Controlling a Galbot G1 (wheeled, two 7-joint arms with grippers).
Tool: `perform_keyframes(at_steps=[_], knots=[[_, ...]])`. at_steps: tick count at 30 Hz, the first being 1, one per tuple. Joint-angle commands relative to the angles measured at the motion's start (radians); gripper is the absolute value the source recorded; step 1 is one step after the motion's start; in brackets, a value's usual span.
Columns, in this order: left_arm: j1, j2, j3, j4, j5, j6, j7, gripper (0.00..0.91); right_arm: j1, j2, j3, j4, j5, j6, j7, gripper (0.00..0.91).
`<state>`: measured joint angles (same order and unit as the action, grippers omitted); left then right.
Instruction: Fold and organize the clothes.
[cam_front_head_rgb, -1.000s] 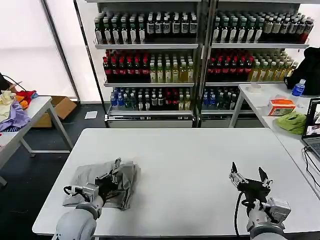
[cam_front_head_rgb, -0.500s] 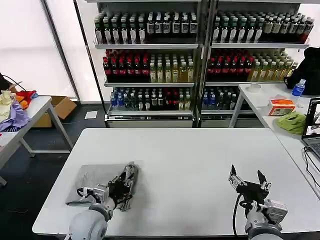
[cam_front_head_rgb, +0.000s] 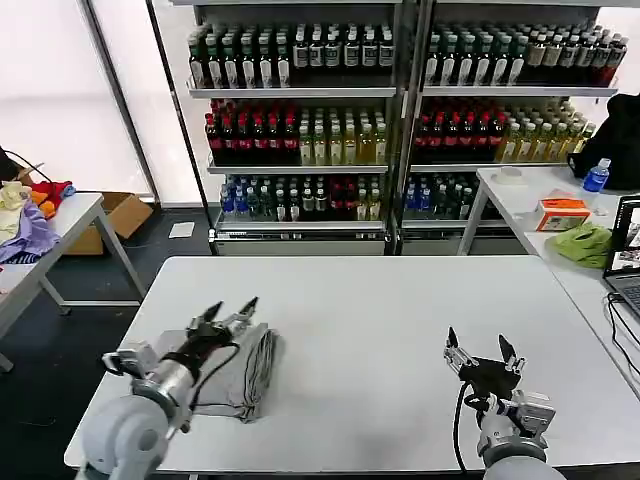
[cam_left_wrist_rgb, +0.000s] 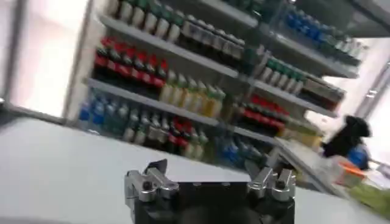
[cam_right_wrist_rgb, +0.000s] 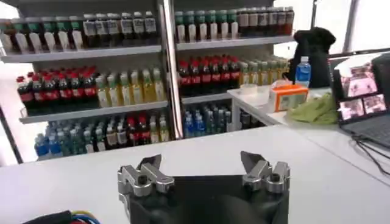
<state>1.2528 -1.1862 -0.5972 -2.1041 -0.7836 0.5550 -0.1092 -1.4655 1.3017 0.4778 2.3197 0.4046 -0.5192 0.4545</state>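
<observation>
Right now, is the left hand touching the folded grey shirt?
Apart. In the head view the left hand is open and lifted above the folded grey shirt, its fingertips pointing away from the cloth.

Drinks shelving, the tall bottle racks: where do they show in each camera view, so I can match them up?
Head view: drinks shelving along the back, beyond the white table.
Left wrist view: shelving slanting behind the open left tool.
Right wrist view: shelving behind the open right tool.
Shared landmark: the red-bottle row.
</observation>
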Motion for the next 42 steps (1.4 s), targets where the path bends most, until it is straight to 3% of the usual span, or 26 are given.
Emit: perform_keyframes(at_steps=[1, 14, 30, 31, 32, 34, 35, 42], knots=[[0.092, 0.127, -0.233, 0.120, 0.200, -0.034, 0.043, 0.907, 0.041, -0.005, -0.041, -0.033, 0.007, 0.003, 0.003, 0.907], [0.126, 0.035, -0.179, 0.258, 0.293, -0.082, 0.141, 0.907, 0.020, 0.002, -0.059, -0.022, 0.007, 0.007, 0.003, 0.907], [0.106, 0.030, -0.149, 0.353, 0.290, -0.077, 0.156, 0.907, -0.004, 0.008, -0.055, -0.016, -0.006, 0.012, -0.001, 0.907], [0.105, 0.027, -0.146, 0.357, 0.287, -0.076, 0.156, 0.655, -0.004, 0.009, -0.054, -0.016, -0.006, 0.012, 0.000, 0.907], [0.104, 0.025, -0.145, 0.360, 0.286, -0.075, 0.157, 0.292, -0.003, 0.009, -0.054, -0.016, -0.006, 0.012, 0.000, 0.907], [0.107, 0.022, -0.141, 0.356, 0.282, -0.061, 0.159, 0.060, -0.002, 0.010, -0.053, -0.015, -0.006, 0.011, 0.000, 0.907], [0.110, 0.022, -0.139, 0.352, 0.279, -0.057, 0.165, 0.000, -0.002, 0.010, -0.052, -0.015, -0.006, 0.011, 0.000, 0.907], [0.120, 0.020, -0.136, 0.332, 0.267, -0.049, 0.175, 0.000, 0.003, 0.010, -0.058, -0.018, -0.010, 0.010, 0.000, 0.907]])
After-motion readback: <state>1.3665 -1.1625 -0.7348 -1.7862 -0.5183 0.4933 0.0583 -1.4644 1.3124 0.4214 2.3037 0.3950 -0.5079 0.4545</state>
